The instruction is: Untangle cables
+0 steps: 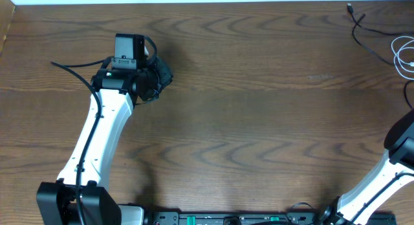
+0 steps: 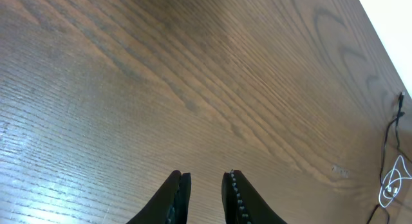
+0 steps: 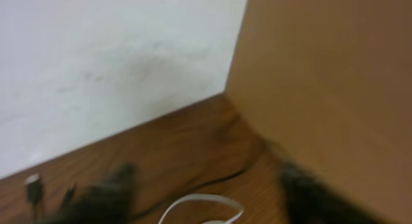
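Right fingers (image 3: 103,198) are hovering wide open over white cable (image 3: 201,197) and black cable (image 3: 225,179); left fingers (image 2: 174,198) are idling barely parted, empty. Risk: closing here could be catching both cords, tightening the tangle.

Cables (image 1: 395,53) are on the table (image 1: 259,121), way over in the far right corner by the wall. Left fingers (image 2: 179,197) sit over the far left part, well apart from them. Right arm (image 1: 388,167) comes in at the right edge, in front of the cables.

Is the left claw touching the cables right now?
Apart. The overhead view shows the left claw on the left side and the cables far off at the right edge.
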Tool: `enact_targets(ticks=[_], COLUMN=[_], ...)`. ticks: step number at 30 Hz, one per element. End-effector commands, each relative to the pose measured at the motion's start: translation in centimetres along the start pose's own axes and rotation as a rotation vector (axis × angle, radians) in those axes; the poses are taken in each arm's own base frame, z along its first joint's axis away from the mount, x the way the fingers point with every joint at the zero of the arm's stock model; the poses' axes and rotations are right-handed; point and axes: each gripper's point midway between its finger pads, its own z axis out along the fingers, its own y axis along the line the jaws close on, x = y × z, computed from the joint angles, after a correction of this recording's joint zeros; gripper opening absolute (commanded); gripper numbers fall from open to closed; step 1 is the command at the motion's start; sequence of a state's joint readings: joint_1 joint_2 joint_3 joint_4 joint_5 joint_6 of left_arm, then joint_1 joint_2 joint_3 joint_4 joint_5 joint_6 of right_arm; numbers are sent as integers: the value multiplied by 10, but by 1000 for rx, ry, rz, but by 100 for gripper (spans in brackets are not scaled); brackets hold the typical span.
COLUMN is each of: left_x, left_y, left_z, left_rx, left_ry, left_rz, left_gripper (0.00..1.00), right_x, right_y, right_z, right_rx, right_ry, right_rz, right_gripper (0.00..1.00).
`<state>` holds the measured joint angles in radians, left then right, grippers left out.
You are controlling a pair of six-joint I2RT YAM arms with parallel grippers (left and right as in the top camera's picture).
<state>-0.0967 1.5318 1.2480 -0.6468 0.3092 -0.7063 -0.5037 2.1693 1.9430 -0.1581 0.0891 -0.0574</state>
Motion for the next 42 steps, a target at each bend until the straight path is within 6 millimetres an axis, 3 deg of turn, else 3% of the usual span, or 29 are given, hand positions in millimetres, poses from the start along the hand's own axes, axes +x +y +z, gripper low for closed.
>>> enact_targets(ticks=[1, 5, 7, 10, 13, 15, 17, 18, 19, 21, 24, 25, 27, 30, 35, 42], left_x=[2, 5, 5, 5, 6, 7, 9, 11, 12, 15, 15, 15, 13, 13, 13, 13], left_y=[-10, -12, -12, -12, -11, -10, -7, -6, -4, 1, 1, 1, -1, -1, -1, -1], left_z=[-2, -1, -1, -1, -1, -1, -2, -2, -2, -2, -2, -2, -2, -2, -2, -2], left_rx=[18, 20, 20, 20, 16, 12, 2, -4, -10, -34, -34, -34, -29, -31, -31, -31], left_ry=[-1, 5, 5, 5, 9, 14, 24, 29, 35, 44, 44, 42, 32, 32, 32, 32], left_rz=[26, 34, 34, 34, 33, 30, 26, 25, 22, 17, 15, -49, -209, -255, -255, -255], left_gripper=[22, 22, 22, 23, 30, 47, 86, 93, 93, 95, 93, 93, 93, 93, 93, 94], right_x=[19, 76, 94, 102, 93, 81, 64, 51, 40, 15, -8, -23, -32, -49, -45, -24], right_y=[44, 77, 92, 127, 164, 181, 193, 199, 203, 205, 202, 202, 201, 191, 171, 159], right_z=[-5, -23, -35, -64, -100, -123, -149, -170, -187, -225, -262, -300, -327, -366, -402, -418], right_rx=[-143, -208, -229, -383, -570, -644, -677, -697, -709, -700, -665, -673, -698, -724, -724, -712], right_ry=[89, 329, 422, 508, 546, 540, 518, 499, 480, 422, 349, 301, 273, 205, 214, 300], right_rz=[19, 23, 60, 69, 93, 91, 69, 53, 41, 3, -38, -61, -70, -71, -73, -84], right_gripper=[99, 99, 99, 99, 99, 99, 99, 99, 99, 99, 99, 99, 99, 99, 99, 99])
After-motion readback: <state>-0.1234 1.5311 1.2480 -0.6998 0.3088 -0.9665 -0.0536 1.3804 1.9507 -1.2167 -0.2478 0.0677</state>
